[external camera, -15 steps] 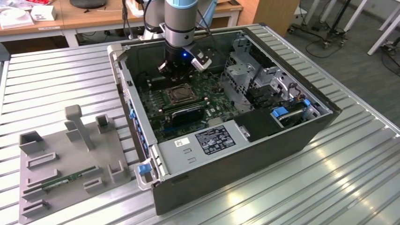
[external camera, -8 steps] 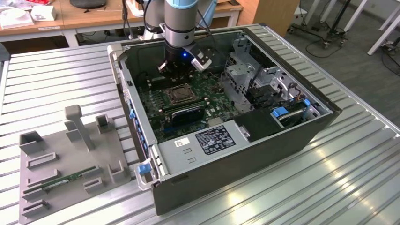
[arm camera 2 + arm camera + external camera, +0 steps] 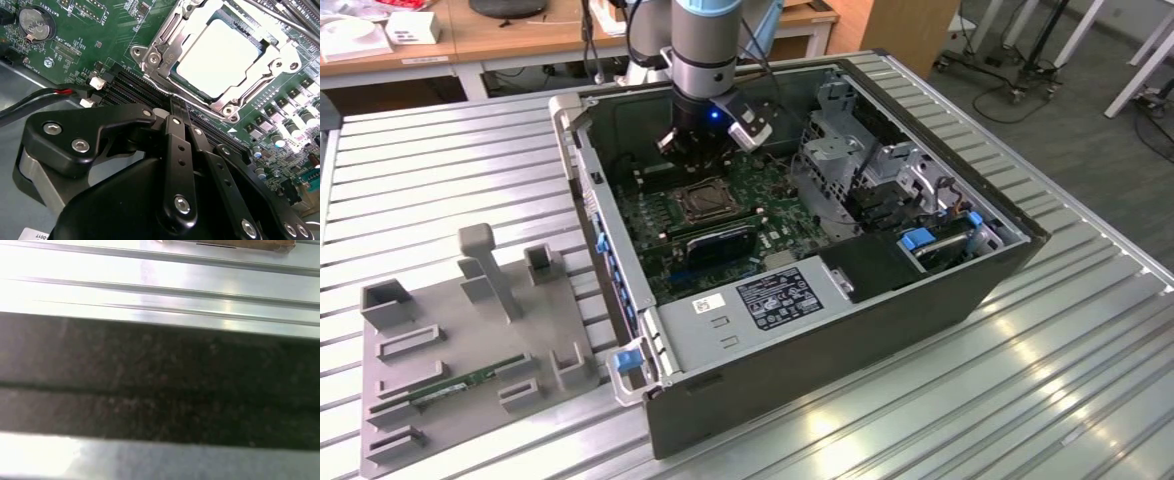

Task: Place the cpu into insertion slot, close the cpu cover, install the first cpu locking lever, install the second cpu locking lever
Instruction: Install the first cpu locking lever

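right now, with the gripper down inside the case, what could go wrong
1. The gripper hangs close over the memory slots beside the cpu cover; a sideways slip could scrape them.
2. A red and black cable runs beside the gripper and might snag.
3. The cpu sits under the cover; a hard push could stress it.

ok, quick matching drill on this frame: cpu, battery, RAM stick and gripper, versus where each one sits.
Things:
1 cpu
2 battery
3 RAM stick
4 gripper

Places:
A on the grey tray outside the case
B seated, framed by the cover
C in a round holder on the board
D inside the case, over the board

Pairs: 1-B, 2-C, 3-A, 4-D
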`<state>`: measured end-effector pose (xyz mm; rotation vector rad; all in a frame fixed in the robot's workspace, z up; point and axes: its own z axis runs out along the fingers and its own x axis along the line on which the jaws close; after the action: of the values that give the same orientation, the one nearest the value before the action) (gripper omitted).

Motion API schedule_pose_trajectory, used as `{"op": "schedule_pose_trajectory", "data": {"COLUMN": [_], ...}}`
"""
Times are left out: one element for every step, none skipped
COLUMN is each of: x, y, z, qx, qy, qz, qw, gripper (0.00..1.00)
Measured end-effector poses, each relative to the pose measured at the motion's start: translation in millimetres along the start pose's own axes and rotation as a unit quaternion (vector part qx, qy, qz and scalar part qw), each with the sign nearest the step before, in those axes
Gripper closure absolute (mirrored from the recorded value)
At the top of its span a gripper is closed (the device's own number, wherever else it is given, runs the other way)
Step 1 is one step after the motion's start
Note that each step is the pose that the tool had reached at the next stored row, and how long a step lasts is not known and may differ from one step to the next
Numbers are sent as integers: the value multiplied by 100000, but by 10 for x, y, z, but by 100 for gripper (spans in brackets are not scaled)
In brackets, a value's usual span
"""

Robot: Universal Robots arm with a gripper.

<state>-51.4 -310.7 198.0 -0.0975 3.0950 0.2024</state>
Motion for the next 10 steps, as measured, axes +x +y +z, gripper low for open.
{"op": "schedule_pose_trajectory", "data": {"x": [0,0,0,0,-1,-2,-2,-3,-3,-4], "y": [0,0,1,2,4,6,7,9,10,11], "z": [-3,-8,-14,-22,-32,-45,-58,-70,-80,-92], "qx": [15,28,25,18,14,14,15,13,14,14], "qy": [12,21,21,16,12,12,13,10,9,10], "qz": [0,-1,0,2,1,2,2,3,1,-2], "qw": [100000,100000,100000,100000,100000,100000,100000,100000,100000,100000], "gripper": [89,89,89,89,89,89,89,89,89,89]}}
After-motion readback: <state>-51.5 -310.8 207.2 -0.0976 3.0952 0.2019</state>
